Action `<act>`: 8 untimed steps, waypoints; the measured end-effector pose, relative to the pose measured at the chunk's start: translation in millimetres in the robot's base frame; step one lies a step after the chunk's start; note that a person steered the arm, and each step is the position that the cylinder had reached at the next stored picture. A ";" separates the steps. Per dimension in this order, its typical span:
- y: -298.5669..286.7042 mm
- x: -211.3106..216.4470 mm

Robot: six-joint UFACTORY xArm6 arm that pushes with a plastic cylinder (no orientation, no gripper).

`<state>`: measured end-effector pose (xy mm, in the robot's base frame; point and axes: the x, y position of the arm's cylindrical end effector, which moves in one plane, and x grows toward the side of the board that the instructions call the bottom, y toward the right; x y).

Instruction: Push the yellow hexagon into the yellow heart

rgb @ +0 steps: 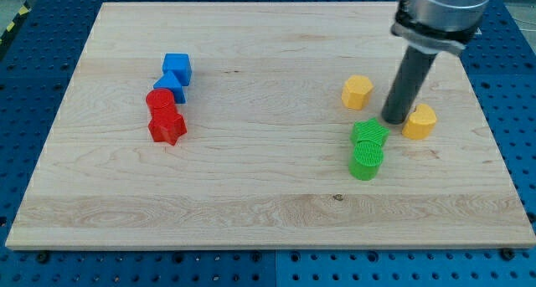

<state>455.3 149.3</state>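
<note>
Nearest the view's bottom, we see the bare front strip of the bench [167, 220], a pale wooden board with visible grain lying on a blue perforated base [519, 86]. Next come two green blocks: a ribbed green cylinder [365, 162] and, touching it on the far side, a green star-like block [369, 135]. At the view's left, a red star-like block [167, 128] touches a red cylinder [159, 101] behind it. Farther back still sit a blue block of unclear shape [170, 87], touching the red cylinder, and a blue cube [177, 67].

Our arm carries no pincer, so no open or closed state applies; it ends in a straight dark rod hanging nearly upright from a grey collar at the view's top right. Our tip [394, 120] rests on the board between the two yellow blocks. The yellow heart [420, 121] lies just beside the tip on the view's right, seemingly touching the rod. The yellow hexagon [357, 92] stands near the tip on its left and slightly farther back, apart from both rod and heart. All blocks look like matt plastic.
</note>
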 end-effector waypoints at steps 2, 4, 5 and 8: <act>-83.3 -14.3; -66.2 -30.5; -72.2 -34.5; -4.8 -42.6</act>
<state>412.7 144.6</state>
